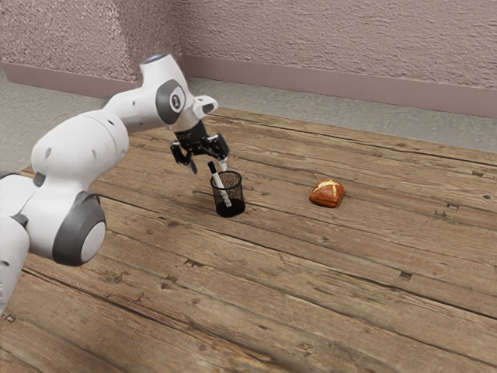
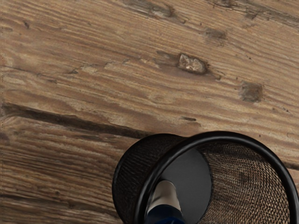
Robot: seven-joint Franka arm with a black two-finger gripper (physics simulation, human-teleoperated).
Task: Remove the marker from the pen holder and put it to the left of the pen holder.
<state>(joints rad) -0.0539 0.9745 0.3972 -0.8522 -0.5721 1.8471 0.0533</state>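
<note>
While marker (image 1: 217, 179) leans inside, pen holder (image 1: 239, 196) (upright)

Soft, even daylight-like brightness covers the tabletop (image 1: 349, 287) and textured wall (image 1: 311, 39) in the exterior view. Light seems to fall from above: the white arm (image 1: 81, 140) is palest on top, greyer beneath. The bread roll (image 1: 327, 196) has glossy highlights. In the wrist view, a faint sheen follows the pen holder's rim (image 2: 222, 135) above its shadowy mesh.
</note>
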